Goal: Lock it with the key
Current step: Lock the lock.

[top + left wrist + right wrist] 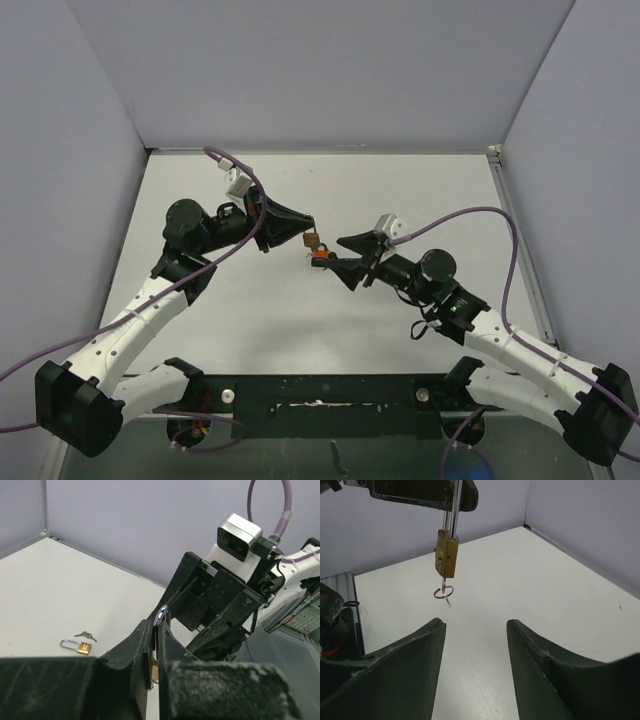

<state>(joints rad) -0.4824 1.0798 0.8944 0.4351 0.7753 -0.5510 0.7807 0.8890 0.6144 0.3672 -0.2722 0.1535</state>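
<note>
Dangles padlock (446, 555), key (443, 584) at its base, above the middle of the desk (530, 580) from clenched left end effector (157, 630). Poses right end effector (475, 625) released just near of it (nothing held). Risks swinging the padlock and missing the key if closed off-centre.

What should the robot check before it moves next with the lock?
1. Left hand grips the lock by its shackle: ok.
2. Lock hangs free above the table: ok.
3. Key sticks out under the lock: ok.
4. Right hand open: ok.
5. Key centred in the Right hand's gap: not ok, it sits off to one side.
6. Shackle pushed shut: cannot tell, the Left hand hides its top.
</note>
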